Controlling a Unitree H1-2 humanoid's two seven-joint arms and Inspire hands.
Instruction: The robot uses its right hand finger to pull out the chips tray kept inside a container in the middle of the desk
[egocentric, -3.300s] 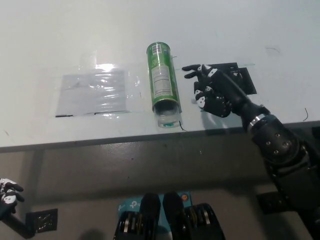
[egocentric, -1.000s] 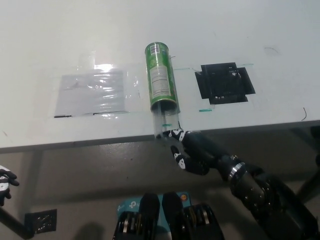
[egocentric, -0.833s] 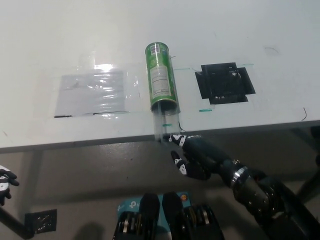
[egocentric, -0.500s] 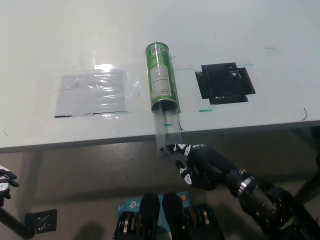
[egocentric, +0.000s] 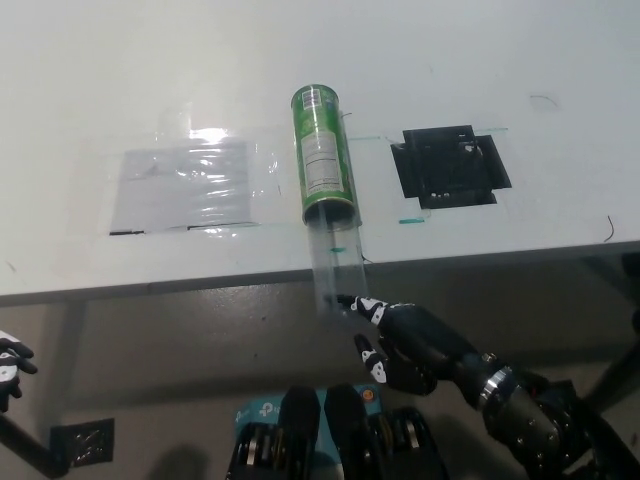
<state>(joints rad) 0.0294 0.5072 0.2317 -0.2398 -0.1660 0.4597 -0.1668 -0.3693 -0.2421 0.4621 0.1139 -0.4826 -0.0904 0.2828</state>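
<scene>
Tray (egocentric: 336, 268) jutted from the container (egocentric: 322, 155) past the desk (egocentric: 480, 60) front edge, right hand (egocentric: 400, 338) fingertip hooked on its end, other fingers curled; left hand (egocentric: 10, 366) low left, grip unclear

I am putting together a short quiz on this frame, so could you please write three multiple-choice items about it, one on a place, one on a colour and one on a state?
1. Where does the clear chips tray end?
A. inside the can
B. past the desk's near edge
C. on the black patch

2. What colour is the chips container?
A. green
B. red
C. blue

3. How does the container sit on the desk?
A. upright
B. lying on its side
C. hanging off the far edge

Answers: 1 B, the tray juts out over the edge toward the right hand. 2 A, its wrapper is green. 3 B, it lies flat, mouth toward the robot. The left hand rests at lower left.
</scene>
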